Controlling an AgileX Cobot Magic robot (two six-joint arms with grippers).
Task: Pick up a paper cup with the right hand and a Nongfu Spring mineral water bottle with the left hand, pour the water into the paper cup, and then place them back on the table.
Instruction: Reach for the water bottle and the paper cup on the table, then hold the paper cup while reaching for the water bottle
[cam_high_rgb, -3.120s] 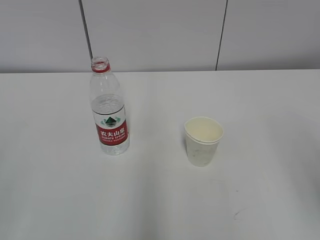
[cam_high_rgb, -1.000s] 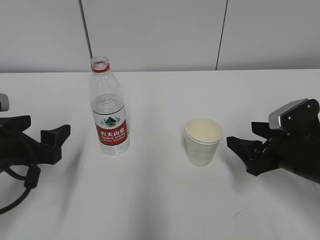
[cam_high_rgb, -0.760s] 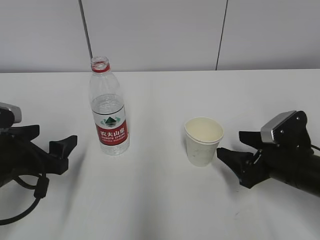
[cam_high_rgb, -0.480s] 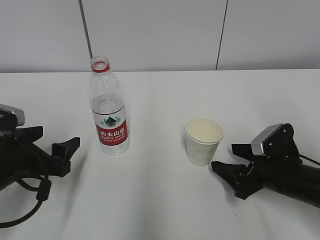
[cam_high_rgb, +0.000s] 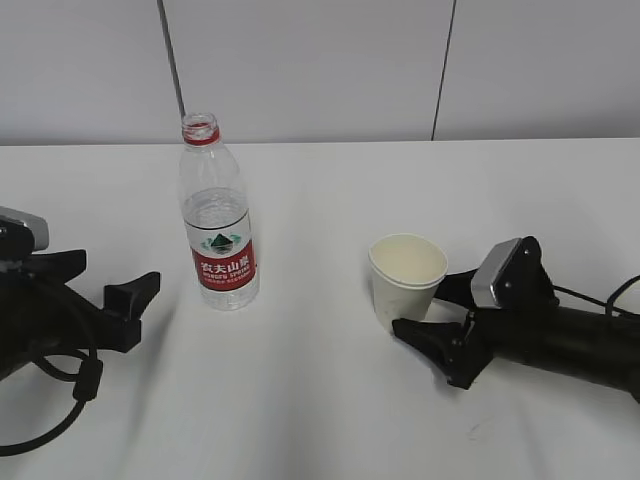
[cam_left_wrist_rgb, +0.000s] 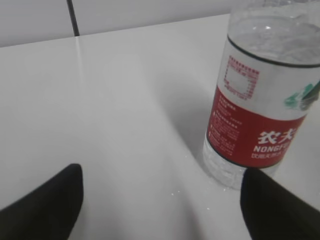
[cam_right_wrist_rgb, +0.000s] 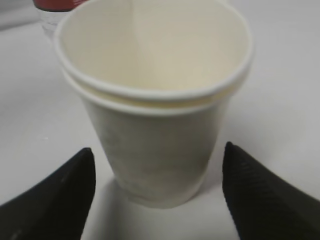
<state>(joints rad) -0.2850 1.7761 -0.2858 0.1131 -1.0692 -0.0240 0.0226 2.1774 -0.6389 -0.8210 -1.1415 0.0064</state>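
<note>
The Nongfu Spring bottle (cam_high_rgb: 218, 215) stands uncapped and upright on the white table (cam_high_rgb: 300, 400), with water (cam_high_rgb: 213, 212) filling it to above the label. The paper cup (cam_high_rgb: 406, 280) stands upright and empty to its right. My left gripper (cam_high_rgb: 118, 270) is open, low on the table, left of the bottle and apart from it. In the left wrist view the bottle (cam_left_wrist_rgb: 260, 100) stands ahead and to the right of the open gripper (cam_left_wrist_rgb: 161, 171). My right gripper (cam_high_rgb: 420, 305) is open with its fingers either side of the cup. The right wrist view shows the cup (cam_right_wrist_rgb: 155, 75) between the open gripper (cam_right_wrist_rgb: 157, 148), not gripped.
A grey panelled wall (cam_high_rgb: 320, 60) runs behind the table's far edge. A small dark scuff (cam_high_rgb: 470, 430) marks the table near the right arm. Black cables (cam_high_rgb: 60, 400) trail from the left arm.
Both arms have come into view. My right gripper has moved left until its open fingers flank the cup. My left gripper has crept right towards the bottle, then almost stopped.
</note>
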